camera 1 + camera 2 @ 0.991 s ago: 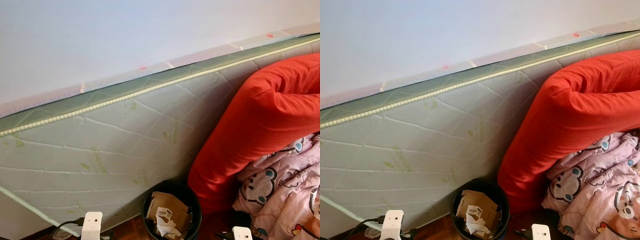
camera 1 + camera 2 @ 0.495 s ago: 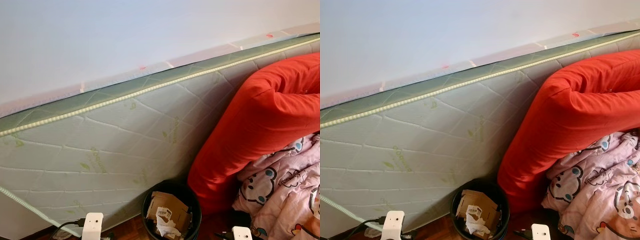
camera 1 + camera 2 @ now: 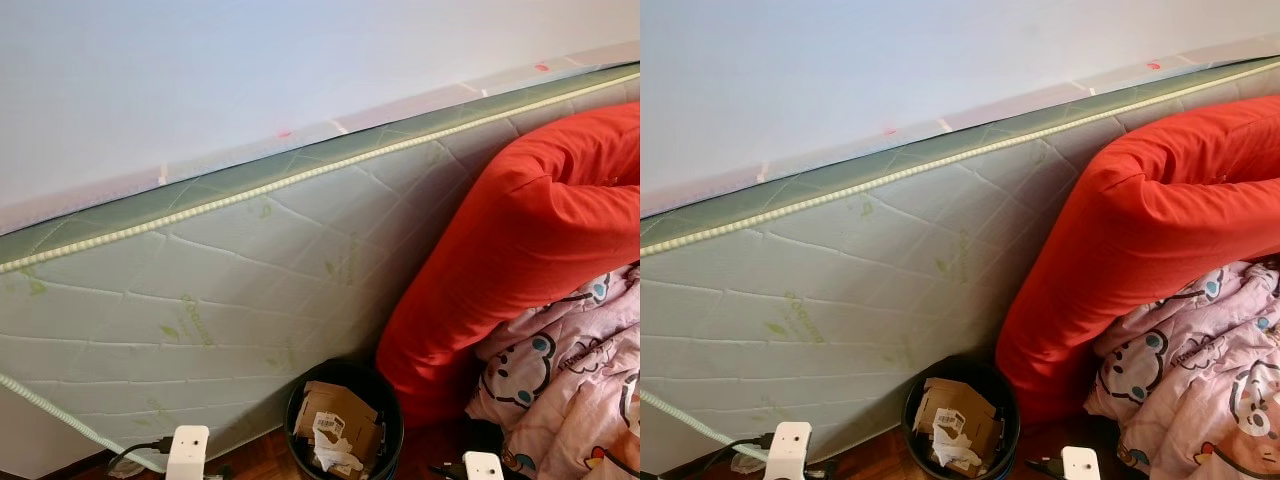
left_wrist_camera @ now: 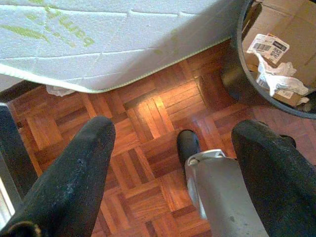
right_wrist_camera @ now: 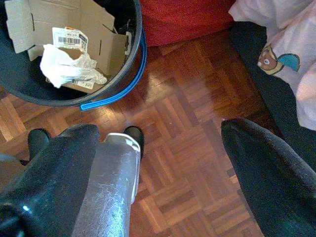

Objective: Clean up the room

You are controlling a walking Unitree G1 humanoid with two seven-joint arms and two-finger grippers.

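So on the left there's a mattress stood on its long edge, leaning against the white wall, its long axis running left to right and its top edge climbing toward the right. The left gripper hangs over bare parquet floor, fingers spread wide, nothing in them. The mattress's bottom corner sits just beside the black trash bin, which holds cardboard and crumpled paper. The right gripper is spread open too, above open floor between bin and bedding. Right of the bin, a red cushion leans on the mattress, pink cartoon blanket piled against it.
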